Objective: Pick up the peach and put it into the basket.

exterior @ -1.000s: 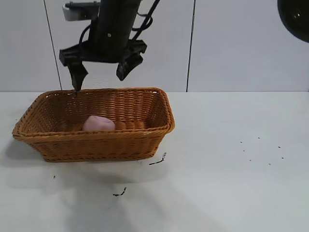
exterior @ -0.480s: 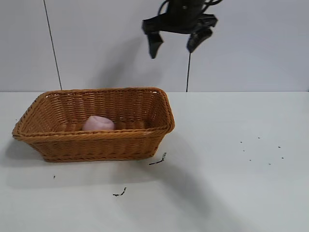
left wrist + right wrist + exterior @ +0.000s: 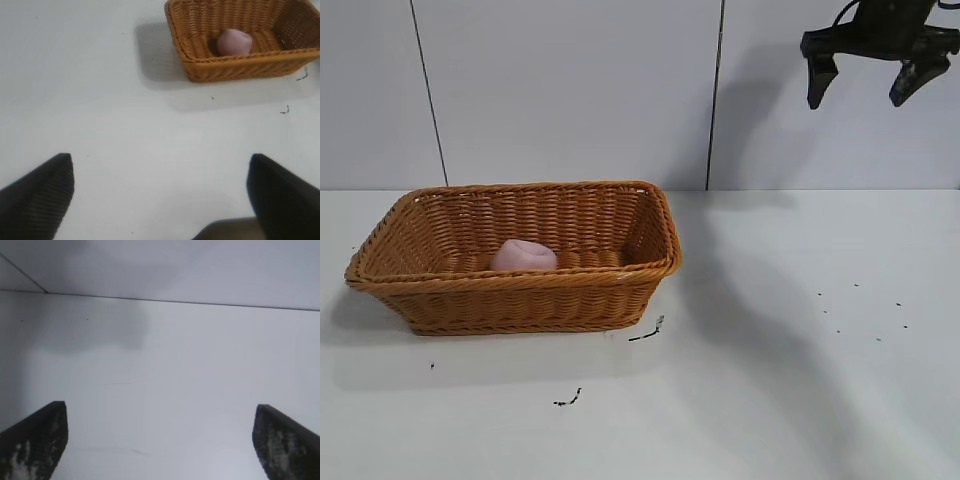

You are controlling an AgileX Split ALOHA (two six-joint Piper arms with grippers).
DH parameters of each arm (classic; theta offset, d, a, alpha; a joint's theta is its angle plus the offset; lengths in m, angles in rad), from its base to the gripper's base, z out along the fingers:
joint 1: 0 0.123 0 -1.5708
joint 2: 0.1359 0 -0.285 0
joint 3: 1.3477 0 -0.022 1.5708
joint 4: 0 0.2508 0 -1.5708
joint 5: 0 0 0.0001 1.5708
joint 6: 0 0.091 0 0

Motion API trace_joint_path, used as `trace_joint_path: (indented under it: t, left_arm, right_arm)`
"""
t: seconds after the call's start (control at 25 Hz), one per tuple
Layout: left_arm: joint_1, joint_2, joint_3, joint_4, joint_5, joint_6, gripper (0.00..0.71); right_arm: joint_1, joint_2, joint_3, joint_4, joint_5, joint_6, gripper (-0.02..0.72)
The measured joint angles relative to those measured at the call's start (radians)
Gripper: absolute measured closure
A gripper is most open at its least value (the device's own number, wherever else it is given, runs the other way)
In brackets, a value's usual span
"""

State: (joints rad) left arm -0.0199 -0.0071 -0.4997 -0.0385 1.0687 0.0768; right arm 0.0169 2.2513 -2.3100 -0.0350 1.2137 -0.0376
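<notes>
Even, bright, diffuse light fills all three views, with no glare on the white table (image 3: 790, 400). Soft grey shadows lie beside the basket (image 3: 520, 300) and stretch across the table and up the wall (image 3: 570, 90). In both wrist views the near fingertips (image 3: 37, 195) (image 3: 32, 440) are blurred, and in the right one a broad dim shadow smudges the wall.

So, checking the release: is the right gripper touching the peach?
Apart. The exterior view shows the right gripper open, high at the right, and the peach in the basket.
</notes>
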Motion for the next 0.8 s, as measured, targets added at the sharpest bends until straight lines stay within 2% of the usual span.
trace_joint_path:
  t: [0.32,0.8]
  left_arm:
    - [0.0,0.0,0.0,0.0,0.0,0.0,0.018]
    - [0.0,0.0,0.0,0.0,0.0,0.0,0.018]
  right_arm:
    - [0.002,-0.304,0.277,0.048,0.001,0.004,0.014]
    - [0.002,-1.111,1.069,0.048,0.002,0.003,0.014]
